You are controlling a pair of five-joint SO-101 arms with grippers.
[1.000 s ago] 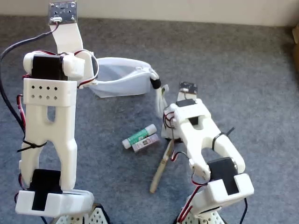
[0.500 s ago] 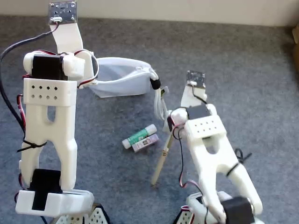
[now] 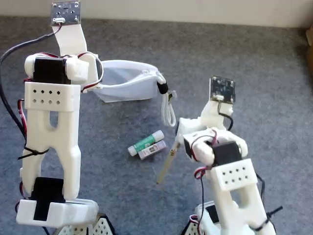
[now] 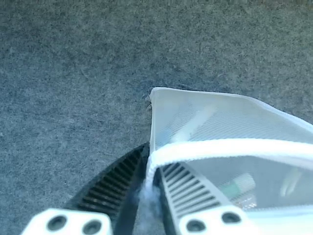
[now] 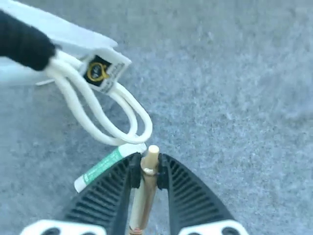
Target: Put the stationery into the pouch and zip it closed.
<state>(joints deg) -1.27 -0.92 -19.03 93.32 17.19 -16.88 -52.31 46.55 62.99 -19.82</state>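
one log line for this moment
left hand: shut on pouch | right hand: shut on pen | green glue stick: outside pouch

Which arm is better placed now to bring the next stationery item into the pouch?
Right: the right pincer is shut on the slim beige pen; the left pincer is busy clamping the edge of the white mesh pouch.

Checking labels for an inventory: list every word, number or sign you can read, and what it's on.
No text reads clearly.
Tag on the pouch: round yellow-and-black sign, print too small to read.
Green stick: white print, too blurred to read.
Second stick: label too small to read.
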